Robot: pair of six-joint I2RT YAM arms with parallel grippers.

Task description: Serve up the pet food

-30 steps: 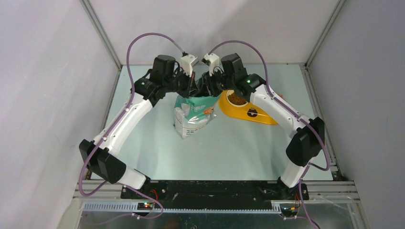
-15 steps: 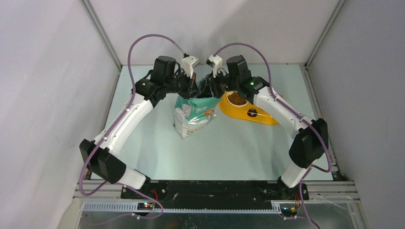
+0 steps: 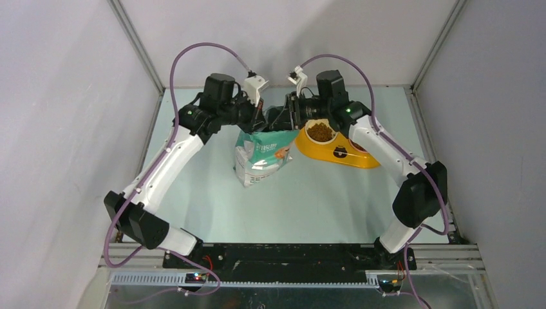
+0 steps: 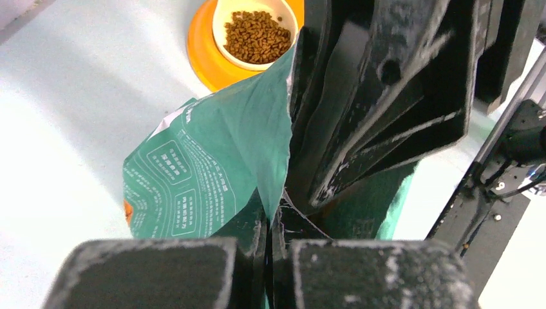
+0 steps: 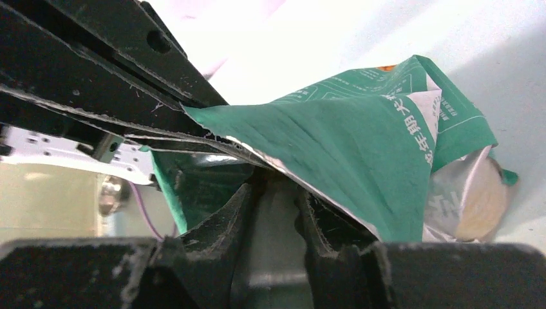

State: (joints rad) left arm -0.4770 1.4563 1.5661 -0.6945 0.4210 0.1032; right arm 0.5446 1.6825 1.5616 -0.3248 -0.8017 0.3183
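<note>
My left gripper (image 4: 270,222) clamps the bag (image 4: 212,161) rim. I cannot tell what the narrow right gripper (image 5: 270,193) holds. A slipped pinch could drop the bag, spilling pet food (image 3: 319,132) left of the feeder (image 3: 338,156).

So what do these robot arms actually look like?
The left arm and right arm match: white tubular links, chunky black joints, a small green light near each wrist, and a looping purple cable. Their jaws are matte black, scuffed pale.

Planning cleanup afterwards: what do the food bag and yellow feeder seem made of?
Bag: thin flexible plastic film, printed teal, creased, with silvery patches, maybe foil-lined. Feeder: probably rigid moulded plastic, smooth, evenly yellow, slightly glossy.
</note>
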